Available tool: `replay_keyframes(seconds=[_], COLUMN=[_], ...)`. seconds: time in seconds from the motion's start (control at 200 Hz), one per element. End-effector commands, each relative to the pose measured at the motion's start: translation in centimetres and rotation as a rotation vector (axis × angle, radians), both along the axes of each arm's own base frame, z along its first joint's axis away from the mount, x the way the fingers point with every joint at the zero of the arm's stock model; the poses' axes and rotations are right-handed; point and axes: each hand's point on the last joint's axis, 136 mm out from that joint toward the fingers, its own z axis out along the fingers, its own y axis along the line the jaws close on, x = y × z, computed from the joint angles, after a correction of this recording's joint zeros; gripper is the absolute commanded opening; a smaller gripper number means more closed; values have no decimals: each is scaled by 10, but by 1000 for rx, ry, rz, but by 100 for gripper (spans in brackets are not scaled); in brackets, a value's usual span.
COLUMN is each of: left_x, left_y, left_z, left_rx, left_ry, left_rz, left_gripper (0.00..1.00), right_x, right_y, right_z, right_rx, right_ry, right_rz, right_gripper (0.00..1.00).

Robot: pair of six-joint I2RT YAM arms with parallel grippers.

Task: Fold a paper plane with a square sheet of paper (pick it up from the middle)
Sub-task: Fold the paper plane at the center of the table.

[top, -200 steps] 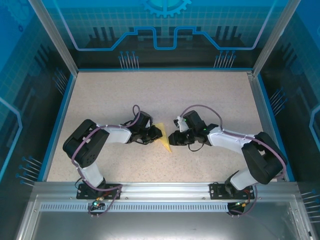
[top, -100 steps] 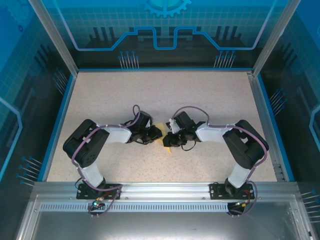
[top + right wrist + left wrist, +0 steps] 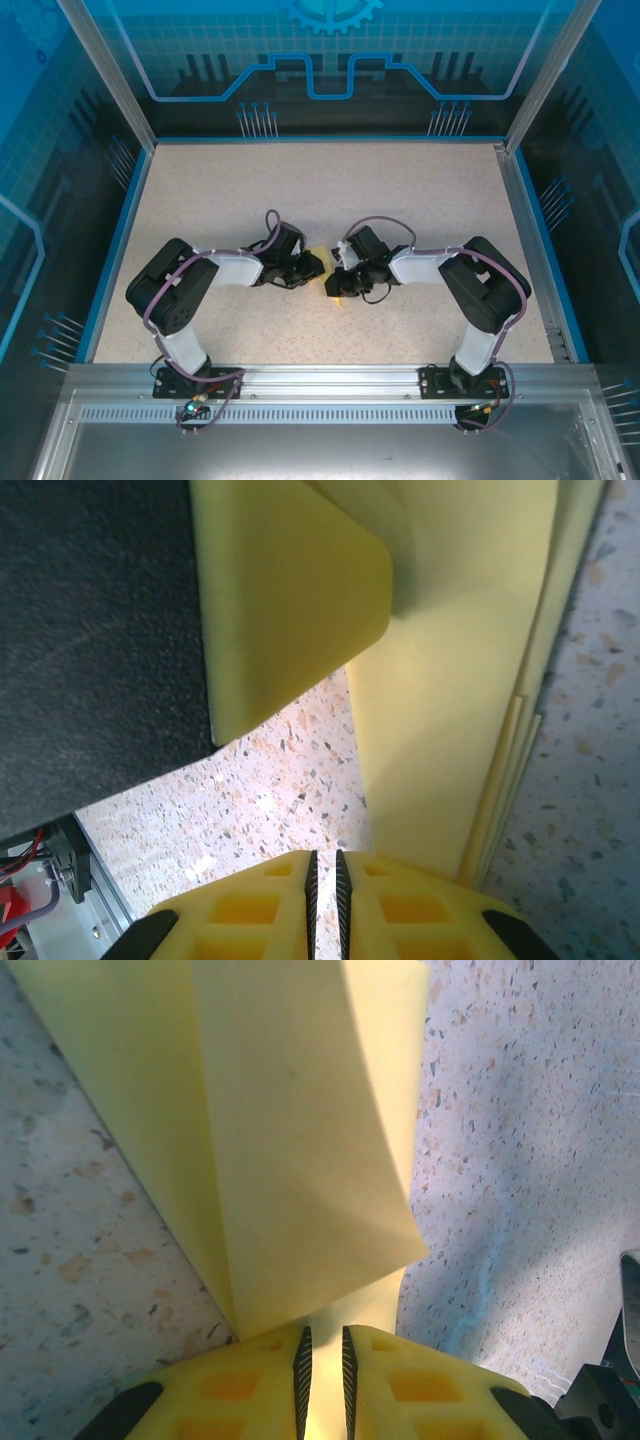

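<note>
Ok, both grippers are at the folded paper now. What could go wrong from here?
The left gripper is still part open over the paper; it may slip out. The right gripper is shut right beside the left one's finger; they could collide or crumple the loose layers.

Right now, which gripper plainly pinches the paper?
Neither plainly: the square sheet of paper lies under the left gripper's part-open jaws; at the right gripper it lies beside the gap.

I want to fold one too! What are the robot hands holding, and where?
Left gripper is part open over the yellow paper, not pinching it; right gripper: cannot tell.
</note>
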Motion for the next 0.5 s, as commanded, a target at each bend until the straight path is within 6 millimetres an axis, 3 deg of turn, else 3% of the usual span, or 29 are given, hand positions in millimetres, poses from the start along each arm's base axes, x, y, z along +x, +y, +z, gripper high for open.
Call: replay_keyframes(seconds=[0.0, 0.495], left_x=[-15, -17], left_y=[14, 20], left_z=[-25, -34], left_rx=[78, 122], left_ry=[95, 133], left_rz=[10, 24], left_gripper=[22, 21], right_x=[-16, -46], right_y=[-2, -24], right_z=[-8, -30], right_rx=[-5, -77], right_ry=[65, 148], right_rz=[21, 40], right_gripper=[16, 15])
